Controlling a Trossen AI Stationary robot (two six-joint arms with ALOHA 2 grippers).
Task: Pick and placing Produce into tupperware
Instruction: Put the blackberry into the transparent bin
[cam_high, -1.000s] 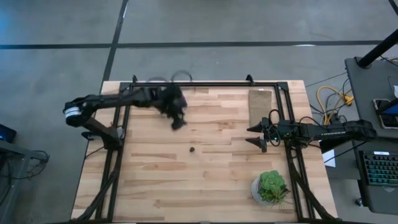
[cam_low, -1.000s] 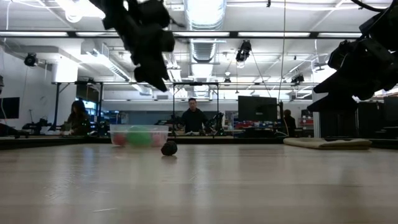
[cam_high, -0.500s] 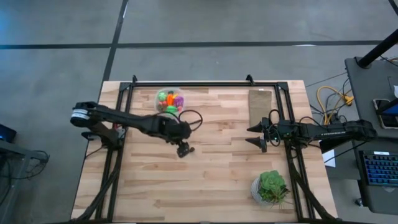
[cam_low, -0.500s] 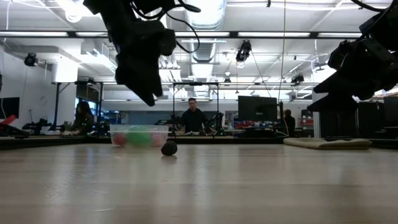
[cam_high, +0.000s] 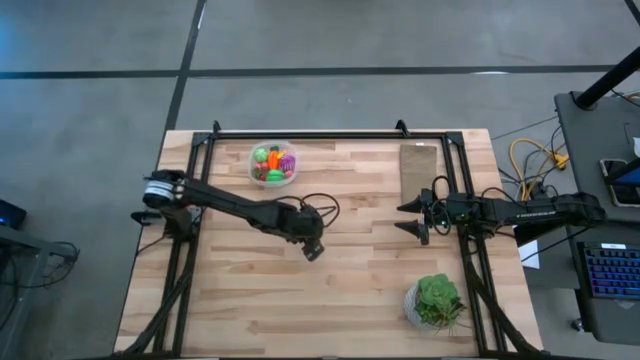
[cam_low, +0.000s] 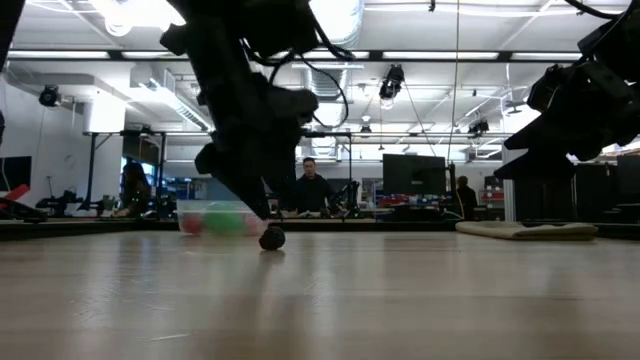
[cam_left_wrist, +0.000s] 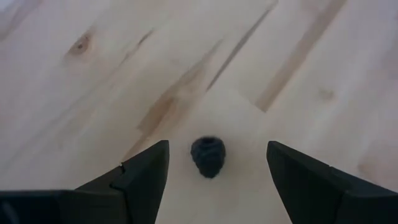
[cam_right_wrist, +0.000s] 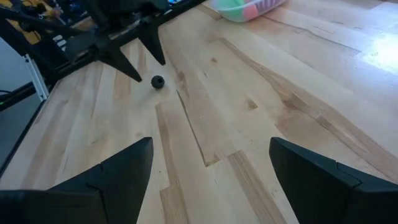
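Observation:
A small dark bumpy piece of produce (cam_left_wrist: 208, 155) lies alone on the wooden table near its middle, also seen in the low view (cam_low: 271, 238) and the right wrist view (cam_right_wrist: 157, 81). My left gripper (cam_left_wrist: 217, 144) hangs open just above it, fingers pointing steeply down, one on either side, and covers it in the high view (cam_high: 313, 249). The clear round tupperware (cam_high: 273, 163) stands at the far side, left of centre, with orange, green, red and purple produce inside. My right gripper (cam_high: 415, 217) waits open at the table's right.
A leafy green plant in a white pot (cam_high: 436, 300) stands at the near right. A flat tan cloth (cam_high: 418, 165) lies at the far right. The black frame rails (cam_high: 330, 134) run along the table's edges. People sit in the room beyond the table.
My left gripper has swung from above the tupperware toward the table's middle and near side, rolled about its own axis and come down over the dark piece. It stays open. The tupperware now shows uncovered in the high view. The dark piece has not moved.

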